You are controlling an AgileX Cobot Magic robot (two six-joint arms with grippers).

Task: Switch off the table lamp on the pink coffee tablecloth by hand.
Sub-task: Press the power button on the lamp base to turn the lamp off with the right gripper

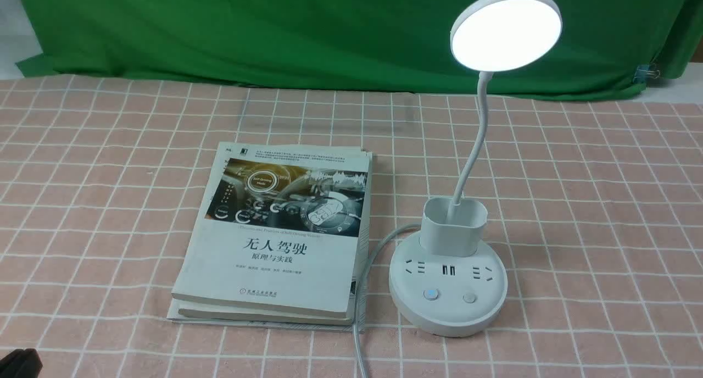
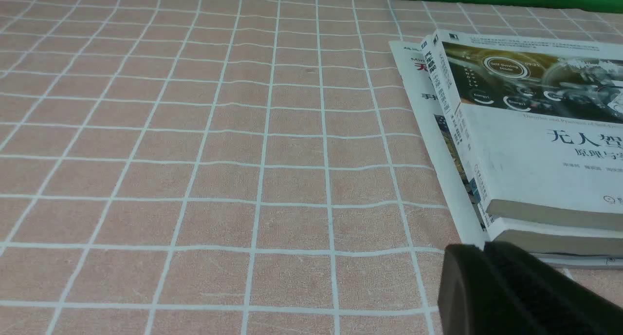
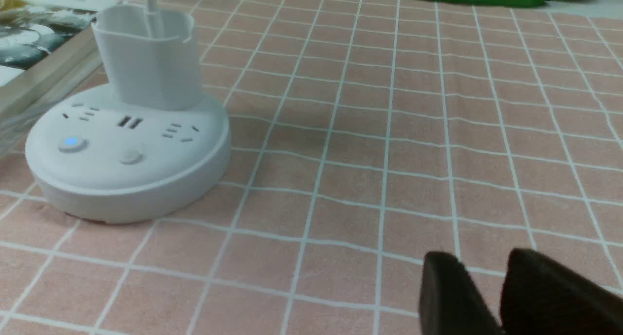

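The white table lamp [image 1: 447, 290] stands on the pink coffee tablecloth [image 1: 604, 202], right of centre, with its disc head [image 1: 505, 31] lit. Its base carries a blue-lit button [image 1: 431, 295] and a plain button [image 1: 468, 298]. In the right wrist view the base [image 3: 160, 179] is far off to one side of my right gripper [image 3: 479, 262], whose dark fingers stand a little apart, empty, low over the cloth. My left gripper [image 2: 484, 250] has its fingers pressed together, empty, near the corner of the books; a bit of it shows in the front view [image 1: 19, 364].
Two stacked books [image 1: 274, 235] on a leaflet lie left of the lamp; they also show in the left wrist view [image 2: 535, 145]. The lamp's grey cable [image 1: 360, 312] runs between books and base toward the front edge. A green backdrop cloth [image 1: 274, 32] hangs behind.
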